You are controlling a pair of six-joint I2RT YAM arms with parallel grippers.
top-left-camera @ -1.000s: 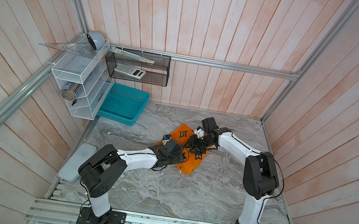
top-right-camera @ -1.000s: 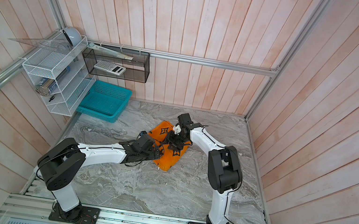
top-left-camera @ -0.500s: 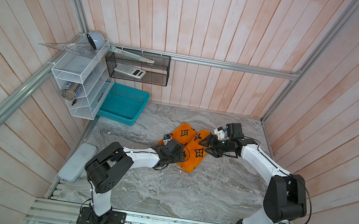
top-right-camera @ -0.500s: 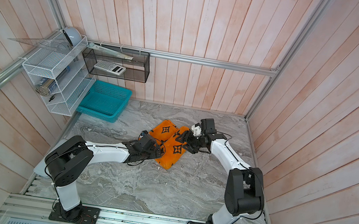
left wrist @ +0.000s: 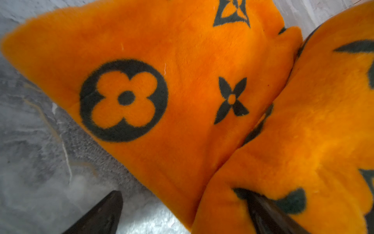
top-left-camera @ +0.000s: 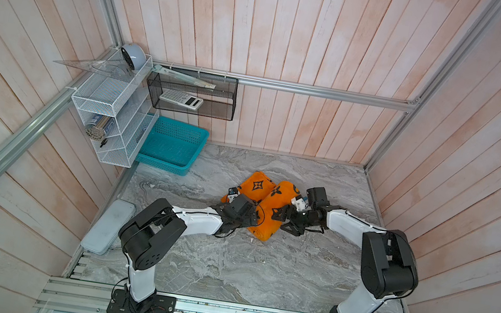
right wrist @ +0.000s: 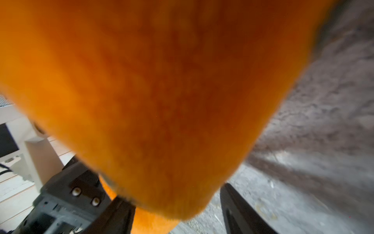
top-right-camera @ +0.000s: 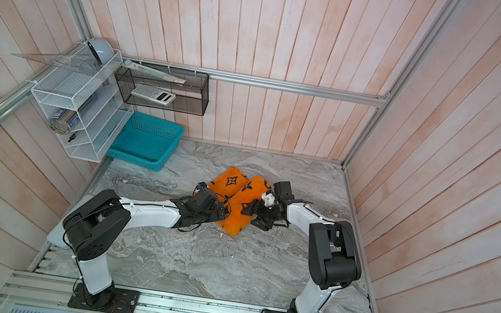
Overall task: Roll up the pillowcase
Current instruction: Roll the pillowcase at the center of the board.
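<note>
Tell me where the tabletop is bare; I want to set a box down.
Bare marble lies between the arm bases and the pillowcase, plus a strip by the back wall. Crowded: the middle, and around the teal basket.

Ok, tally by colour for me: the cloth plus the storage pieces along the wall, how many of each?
Orange: 1, the pillowcase
Teal: 1, the basket
White: 1, the wire rack
Black: 1, the mesh shelf
Total: 4
</note>
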